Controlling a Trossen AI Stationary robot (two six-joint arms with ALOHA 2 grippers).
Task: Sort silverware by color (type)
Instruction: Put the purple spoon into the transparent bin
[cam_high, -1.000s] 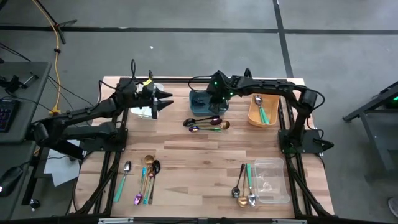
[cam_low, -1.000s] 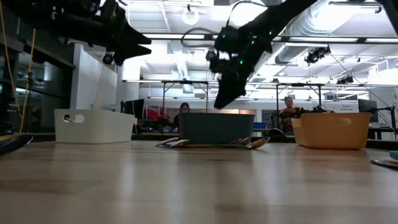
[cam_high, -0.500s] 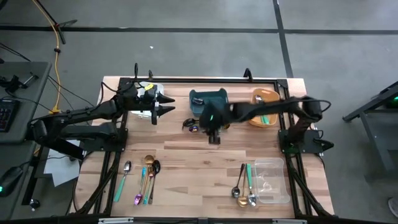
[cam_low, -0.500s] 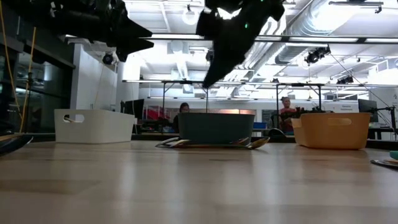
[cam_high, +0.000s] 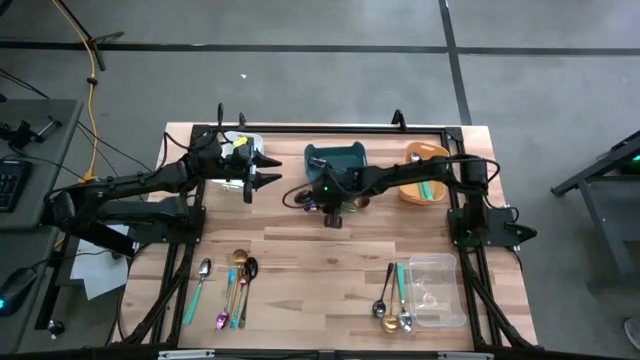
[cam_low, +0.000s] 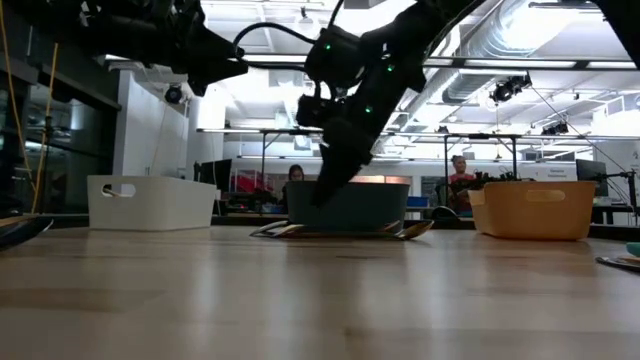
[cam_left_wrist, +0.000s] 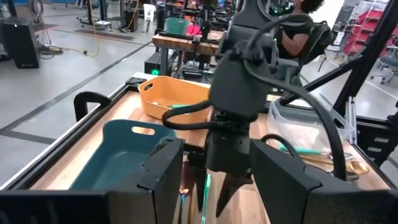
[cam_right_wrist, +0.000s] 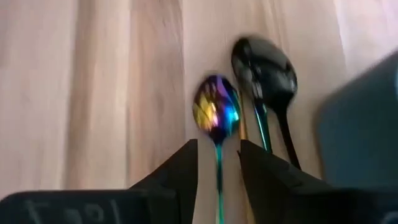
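Iridescent spoon (cam_right_wrist: 216, 113) just ahead of right gripper (cam_right_wrist: 217, 163), between parted fingertips.

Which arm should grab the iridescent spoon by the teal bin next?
Right. The right pincer hangs open straddling the iridescent spoon in front of the teal bin. The left pincer hovers open near the white bin.

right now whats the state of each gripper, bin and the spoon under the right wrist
right gripper: open, fingers straddling the iridescent spoon's handle
iridescent spoon: flat on the table
left gripper: open, over the white bin
teal bin: upright
orange bin: holds teal-handled utensil
clear bin: looks empty
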